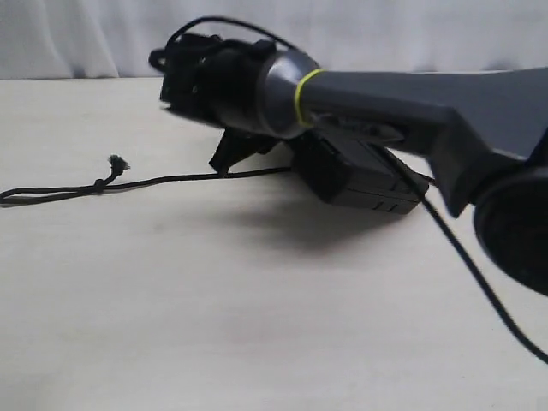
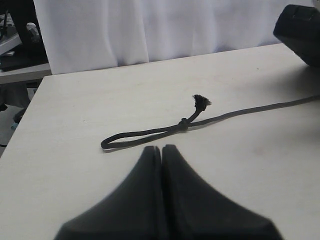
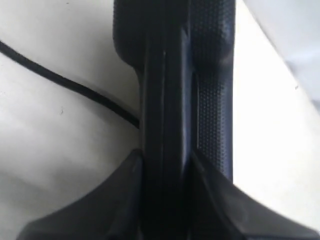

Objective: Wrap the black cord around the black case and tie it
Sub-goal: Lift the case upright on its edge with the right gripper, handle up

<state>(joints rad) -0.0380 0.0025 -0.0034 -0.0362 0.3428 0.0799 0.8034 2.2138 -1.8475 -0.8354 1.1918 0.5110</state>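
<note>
The counter is pale cream and smooth. A soft gray shadow lies near its middle. A white curtain with soft folds hangs behind its far edge. Past one side edge stands a gray table holding dark things, too blurry to tell.

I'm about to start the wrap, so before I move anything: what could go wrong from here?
The right gripper pinches the black case across its thin side; it may twist or slip. The black cord lies loose on the table, so moving the case could drag it away from the shut left gripper.
</note>
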